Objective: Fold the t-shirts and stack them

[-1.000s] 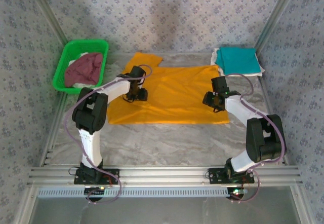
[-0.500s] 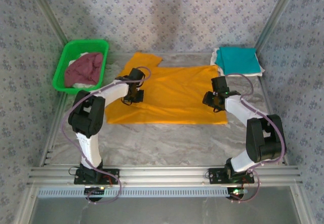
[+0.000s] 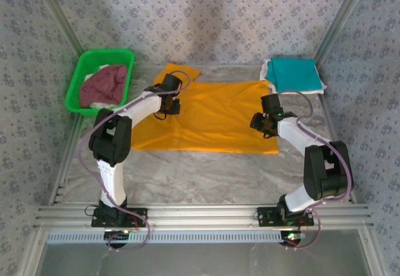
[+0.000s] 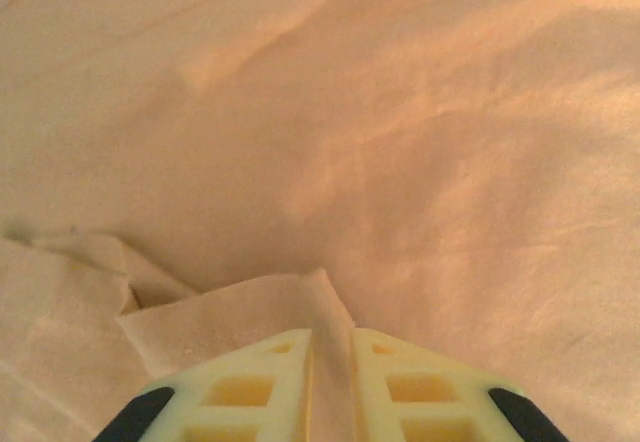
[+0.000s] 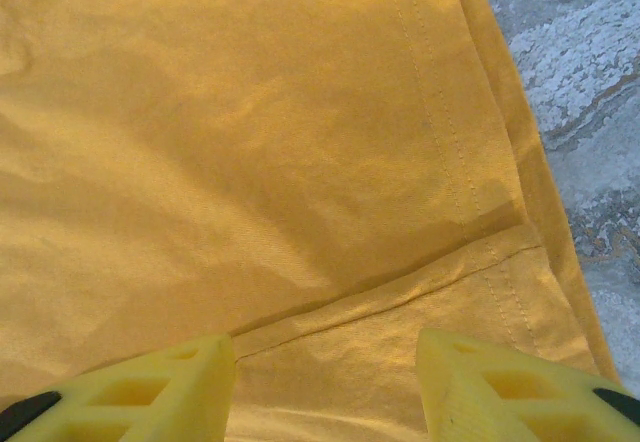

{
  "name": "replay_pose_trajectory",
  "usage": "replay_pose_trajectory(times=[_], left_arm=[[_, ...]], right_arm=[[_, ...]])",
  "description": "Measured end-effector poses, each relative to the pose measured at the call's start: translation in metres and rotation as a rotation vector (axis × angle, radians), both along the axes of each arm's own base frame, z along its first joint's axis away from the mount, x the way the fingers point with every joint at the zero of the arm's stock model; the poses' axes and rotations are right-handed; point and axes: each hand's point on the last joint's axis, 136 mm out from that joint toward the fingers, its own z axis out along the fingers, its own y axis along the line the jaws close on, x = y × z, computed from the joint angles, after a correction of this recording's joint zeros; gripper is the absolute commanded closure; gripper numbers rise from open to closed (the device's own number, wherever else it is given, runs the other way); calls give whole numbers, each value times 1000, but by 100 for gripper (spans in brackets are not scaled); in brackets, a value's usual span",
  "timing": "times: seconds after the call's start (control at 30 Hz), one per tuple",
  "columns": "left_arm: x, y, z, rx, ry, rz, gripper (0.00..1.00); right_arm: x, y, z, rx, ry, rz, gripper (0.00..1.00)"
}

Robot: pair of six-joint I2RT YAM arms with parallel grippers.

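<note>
Orange-yellow cloth t-shirt (image 3: 219,120) lies spread flat. My left gripper (image 4: 332,337) pinches its fold; my right gripper (image 5: 322,350) gapes wide.

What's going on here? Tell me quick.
Two arms are folding shirts. The left claw is shut on a pinch of the orange shirt, which lies spread on the table. The right claw hangs open over that shirt near its right edge. A folded teal shirt sits on a white shirt at the far right. A maroon shirt lies in the basket at the far left.
</note>
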Motion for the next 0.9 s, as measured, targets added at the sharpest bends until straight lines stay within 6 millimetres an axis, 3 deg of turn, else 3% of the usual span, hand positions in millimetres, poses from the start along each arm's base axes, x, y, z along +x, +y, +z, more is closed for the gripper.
replay_pose_trajectory(times=[0.07,0.23,0.3,0.37,0.47,0.57,0.67,0.73,0.83,0.9], left_arm=[[3,-1,-5,8,5,-3,97],[2,0,-17,26,26,-15,97],[3,-1,-17,27,26,-17,90],[5,-2,-18,29,24,-23,72],[5,-3,-21,25,28,-23,70],[8,-7,-27,20,39,-33,62],[12,-11,-34,5,50,-24,77],[12,-11,-40,6,62,-28,79],[11,-11,-45,10,69,-21,95],[12,-10,-44,9,68,-21,97]], right_arm=[[0,0,0,0,0,0,47],[0,0,0,0,0,0,47],[0,0,0,0,0,0,47],[0,0,0,0,0,1,47],[0,1,0,3,1,3,47],[0,1,-1,5,3,4,47],[0,1,-1,5,3,5,47],[0,1,-1,4,3,7,47],[0,0,-1,2,3,8,47],[0,-1,-1,2,3,6,47]])
